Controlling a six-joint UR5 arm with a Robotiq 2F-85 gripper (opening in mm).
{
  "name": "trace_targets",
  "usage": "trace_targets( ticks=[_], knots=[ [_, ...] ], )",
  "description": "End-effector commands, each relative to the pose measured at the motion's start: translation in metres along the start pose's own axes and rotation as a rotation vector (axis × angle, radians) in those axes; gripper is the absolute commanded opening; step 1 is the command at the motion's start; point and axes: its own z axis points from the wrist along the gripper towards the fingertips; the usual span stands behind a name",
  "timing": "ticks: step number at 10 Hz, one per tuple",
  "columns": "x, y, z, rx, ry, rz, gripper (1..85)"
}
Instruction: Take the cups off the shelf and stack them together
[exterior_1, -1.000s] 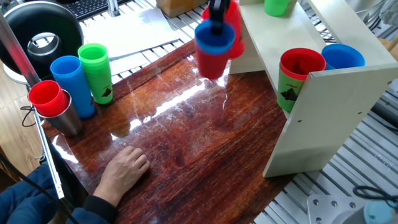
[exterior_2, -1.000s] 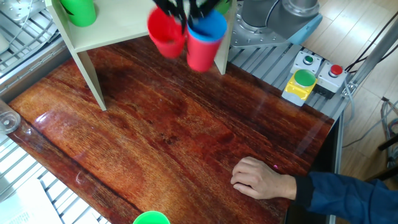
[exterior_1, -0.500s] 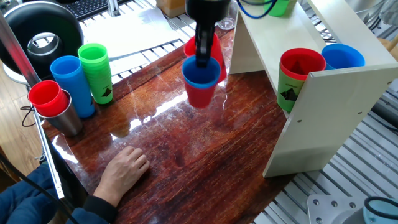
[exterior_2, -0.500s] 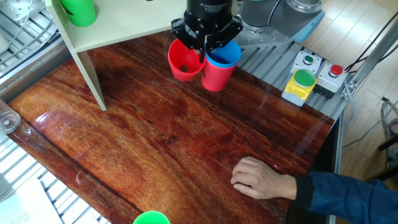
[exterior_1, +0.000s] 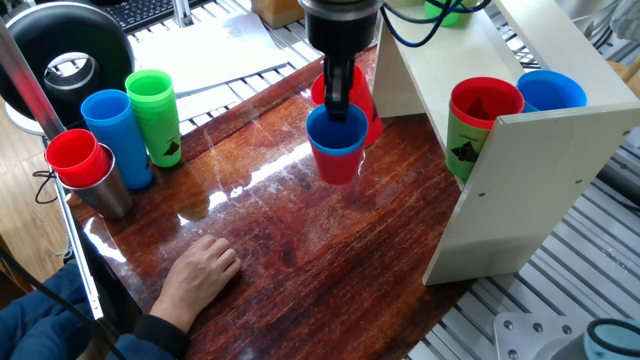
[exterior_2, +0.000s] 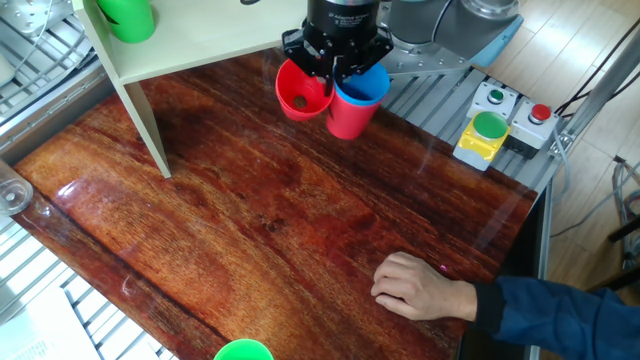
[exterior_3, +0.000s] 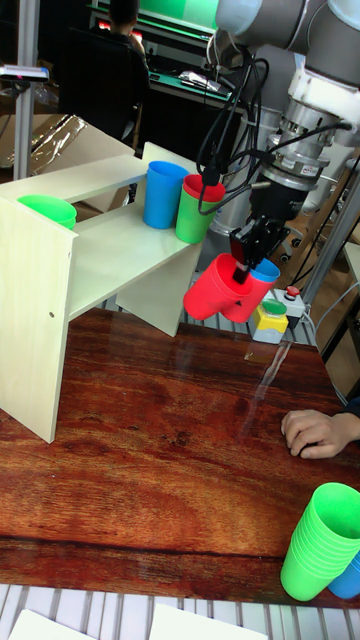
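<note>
My gripper (exterior_1: 337, 92) (exterior_2: 332, 70) (exterior_3: 244, 266) is shut on the touching walls of two cups, holding both well above the table in front of the shelf (exterior_1: 520, 170) (exterior_2: 200, 45) (exterior_3: 30, 300). One is a red cup (exterior_1: 362, 103) (exterior_2: 299, 92) (exterior_3: 209, 289). The other is a red cup with a blue cup nested in it (exterior_1: 336, 150) (exterior_2: 352, 102) (exterior_3: 262, 273). On the shelf stand a green cup with a black logo holding a red one (exterior_1: 478, 118) (exterior_3: 198, 208), a blue cup (exterior_1: 550, 90) (exterior_3: 163, 193) and a green cup (exterior_1: 445, 12) (exterior_2: 127, 18) (exterior_3: 47, 211).
At the table's left stand a tall blue cup column (exterior_1: 117, 135), a green column (exterior_1: 155, 115) (exterior_3: 322, 540) and a steel tumbler with red cups (exterior_1: 85, 165). A person's hand (exterior_1: 200, 270) (exterior_2: 420, 285) (exterior_3: 312, 432) rests on the wood. A button box (exterior_2: 500, 120) sits off the table's edge.
The gripper carried both held cups away from the shelf and down toward the table, then shifted a little sideways. The hand and the other cups stayed put.
</note>
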Motion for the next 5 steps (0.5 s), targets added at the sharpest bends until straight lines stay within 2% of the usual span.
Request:
trace_targets(
  ticks=[1,2,3,5],
  knots=[
    [-0.012,0.003,0.000,-0.005,-0.045,-0.037,1.3],
    [-0.019,0.004,0.006,-0.017,-0.059,-0.066,1.3],
    [-0.029,0.003,0.027,-0.036,-0.057,-0.100,1.3],
    [-0.038,-0.006,0.070,-0.015,-0.034,-0.128,1.3]
  ],
)
